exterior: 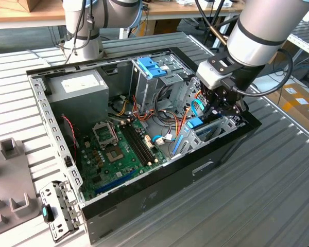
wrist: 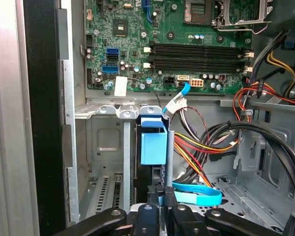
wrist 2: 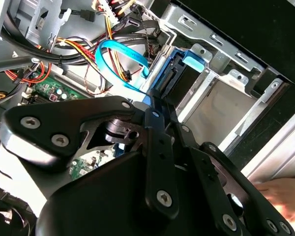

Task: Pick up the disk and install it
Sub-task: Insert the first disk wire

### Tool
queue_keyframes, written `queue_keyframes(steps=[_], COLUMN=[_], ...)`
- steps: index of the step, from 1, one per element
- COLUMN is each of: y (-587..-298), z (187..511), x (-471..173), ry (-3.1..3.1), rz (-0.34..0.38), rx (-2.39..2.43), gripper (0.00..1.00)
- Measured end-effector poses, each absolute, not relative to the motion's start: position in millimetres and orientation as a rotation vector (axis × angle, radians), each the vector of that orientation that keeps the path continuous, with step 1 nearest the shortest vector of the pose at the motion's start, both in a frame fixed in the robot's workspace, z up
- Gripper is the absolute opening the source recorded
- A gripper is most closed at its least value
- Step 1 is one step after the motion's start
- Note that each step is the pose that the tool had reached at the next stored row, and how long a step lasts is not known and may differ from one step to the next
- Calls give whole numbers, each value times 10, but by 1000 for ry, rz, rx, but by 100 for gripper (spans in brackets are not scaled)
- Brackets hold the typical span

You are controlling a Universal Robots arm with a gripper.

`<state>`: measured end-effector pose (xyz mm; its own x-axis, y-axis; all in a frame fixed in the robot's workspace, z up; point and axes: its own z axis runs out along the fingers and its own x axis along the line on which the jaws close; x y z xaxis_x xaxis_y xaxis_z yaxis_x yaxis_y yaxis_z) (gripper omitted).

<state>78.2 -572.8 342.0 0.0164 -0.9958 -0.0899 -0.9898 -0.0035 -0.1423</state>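
Exterior view showed the black open-topped computer case (exterior: 144,200) lying on the grey slatted metal table (exterior: 257,195). The black two-fingered gripper (exterior: 220,109) reached down into the case's corner nearest that view's right. There the flat silver metal disk with blue plastic side rails (exterior: 194,122) stood on edge in the silver sheet-metal drive bay (exterior: 216,128), just inside the case's black rim.

In the first wrist view the gripper (wrist: 161,196) had its fingers drawn narrow around the thin end of the disk (wrist: 153,141), with the blue rail tab standing clear beyond them. Room was tight. A light-blue flat cable (wrist: 196,196) looped just beside the fingers and a bundle of orange, yellow and black wires (wrist: 206,147) crowded one side. The bay's metal slots lay open on the other side.

In the second wrist view the gripper (wrist 2: 155,105) met the disk (wrist 2: 179,78), and a person's hand (wrist 2: 280,196) lay near the case's outer edge. The green motherboard (exterior: 118,149) lay well apart, toward the case's middle.
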Motion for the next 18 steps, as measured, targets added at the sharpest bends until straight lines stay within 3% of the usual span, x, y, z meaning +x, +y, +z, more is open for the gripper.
queue_keyframes(steps=[1, 5, 18], y=[-5728, -5728, -5728], z=[3420, 3421, 3587], x=[782, 782, 783], ry=[2094, 2094, 2097], rz=[-54, -55, -49], rx=[-2115, -2115, -2119], gripper=[23, 42, 42])
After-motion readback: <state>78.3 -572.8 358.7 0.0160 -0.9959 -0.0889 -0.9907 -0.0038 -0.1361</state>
